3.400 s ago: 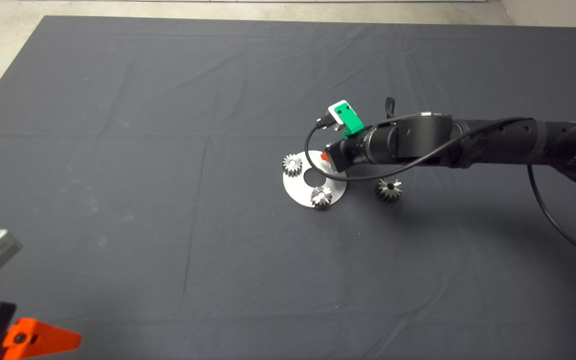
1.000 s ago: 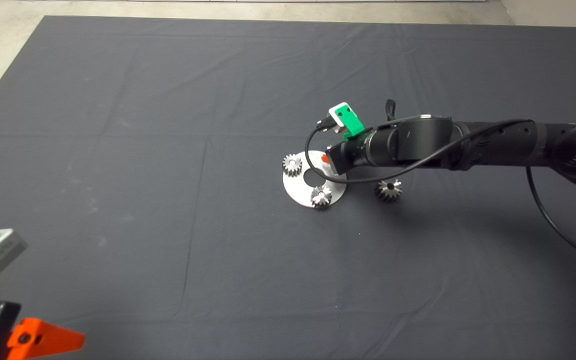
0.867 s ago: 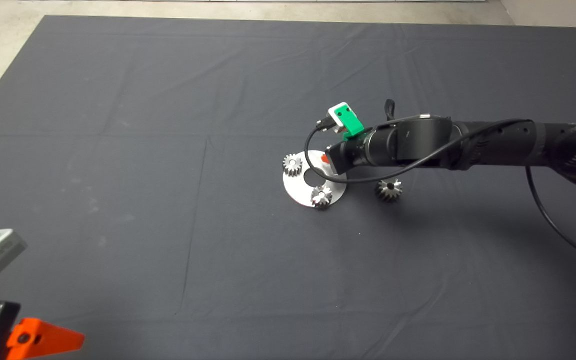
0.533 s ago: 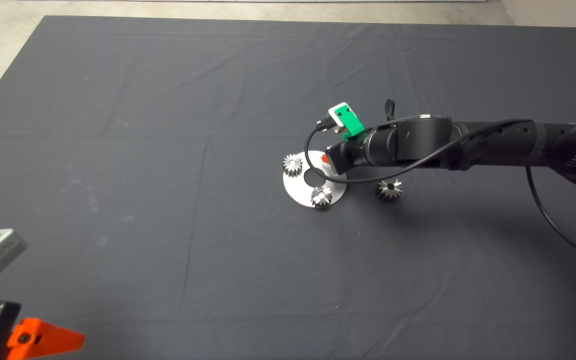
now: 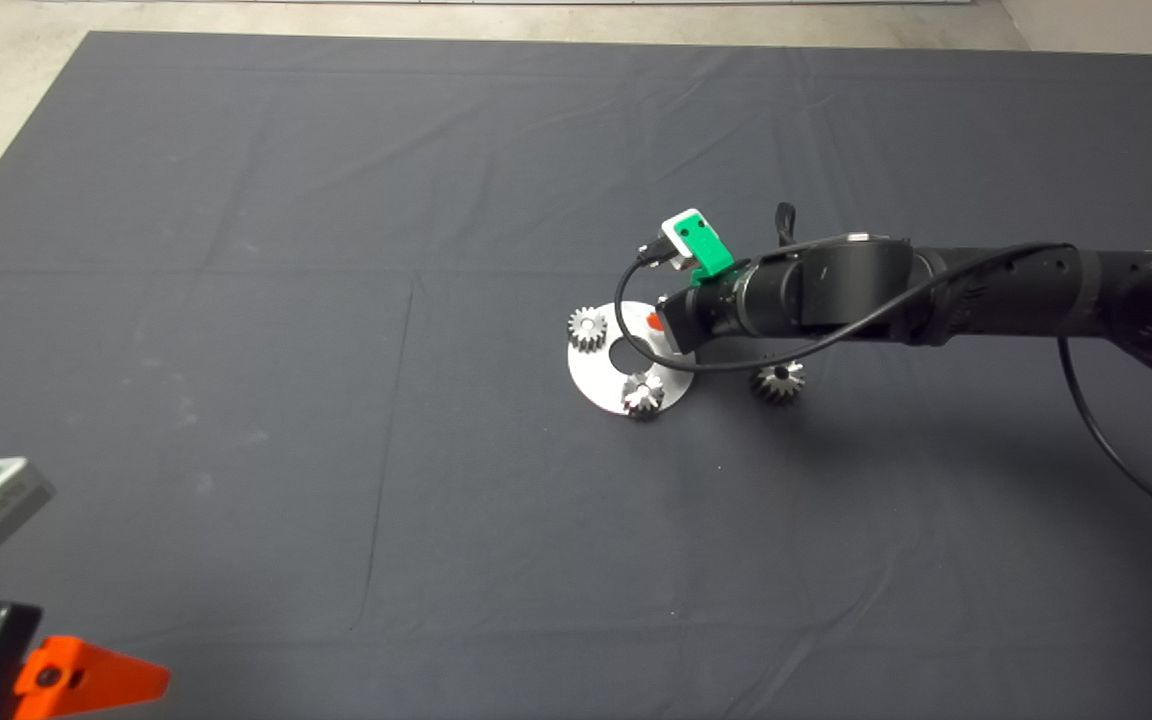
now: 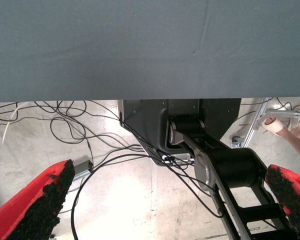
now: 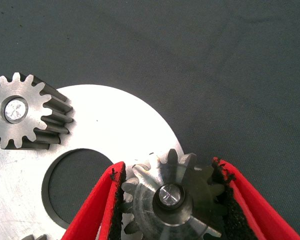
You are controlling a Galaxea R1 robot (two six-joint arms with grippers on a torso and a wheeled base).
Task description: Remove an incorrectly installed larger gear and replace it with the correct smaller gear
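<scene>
A round steel plate (image 5: 591,378) lies mid-mat. My right gripper (image 5: 653,322) reaches over its far right part. In the right wrist view the gripper (image 7: 169,167) is shut on the larger gear (image 7: 172,200), a steel gear with flared slanted teeth that sits on a plate (image 7: 115,120) peg; both pads touch its teeth. In the head view the arm hides that gear. The smaller gear (image 5: 778,381), dark grey with a central hole, lies on the mat right of the plate. My left gripper (image 5: 86,680) is parked at the lower left, open (image 6: 171,170).
A pale small gear (image 5: 588,328) with straight teeth (image 7: 20,111) and another small gear (image 5: 643,392) stand on the plate's pegs. The plate has a round central hole (image 5: 624,352). The right arm's black cable (image 5: 636,350) loops over the plate. A person's hand (image 6: 277,125) shows beyond the mat.
The right arm has shifted slightly to the right and toward the near edge over the plate. The gears and the left gripper have stayed in place.
</scene>
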